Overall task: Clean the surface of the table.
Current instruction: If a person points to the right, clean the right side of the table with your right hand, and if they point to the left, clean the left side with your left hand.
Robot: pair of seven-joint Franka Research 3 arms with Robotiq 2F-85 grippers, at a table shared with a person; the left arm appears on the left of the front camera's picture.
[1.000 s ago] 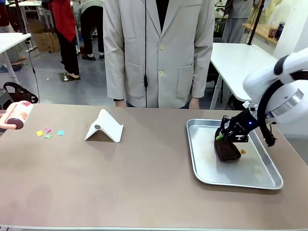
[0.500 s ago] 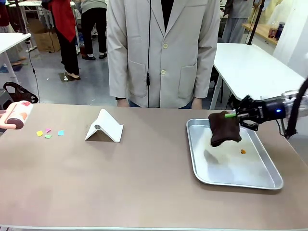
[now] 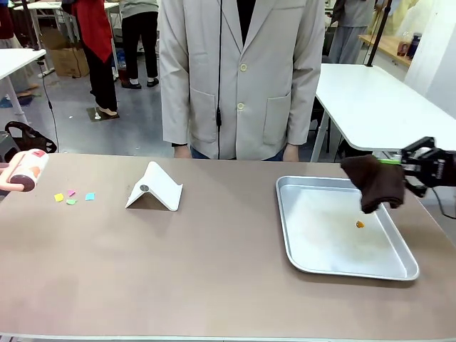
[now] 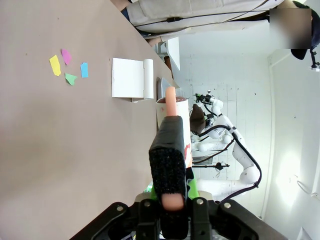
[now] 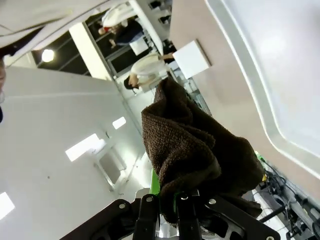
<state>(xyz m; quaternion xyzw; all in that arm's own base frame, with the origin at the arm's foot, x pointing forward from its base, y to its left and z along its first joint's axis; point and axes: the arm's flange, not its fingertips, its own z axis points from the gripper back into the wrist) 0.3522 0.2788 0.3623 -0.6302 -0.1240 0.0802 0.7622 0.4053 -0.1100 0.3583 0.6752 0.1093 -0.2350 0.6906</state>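
Note:
The brown-taupe table (image 3: 199, 271) carries a few coloured paper scraps (image 3: 71, 196) at its left end. Just above the silver tray's right rim, my right gripper (image 3: 399, 167) is shut on a dark brown cloth (image 3: 375, 182) that hangs in the air. In the right wrist view the cloth (image 5: 195, 150) bunches out of that gripper (image 5: 167, 200). My left gripper (image 4: 171, 165) is shut on the pink handle of a lint roller (image 4: 176, 107), whose roll (image 3: 27, 171) pokes in at the table's left edge. The scraps (image 4: 67, 67) lie ahead of it on the table (image 4: 60, 150).
A silver tray (image 3: 299, 249) sits at the right with a small orange bit (image 3: 360, 224) inside. A white folded stand (image 3: 154, 187) rests left of centre. A person in a pale coat (image 3: 242, 78) stands at the far edge. White tables stand behind.
My right gripper has lifted the brown cloth out of the tray and carried it to the right, to just above the tray's right rim. The roller and scraps have not moved.

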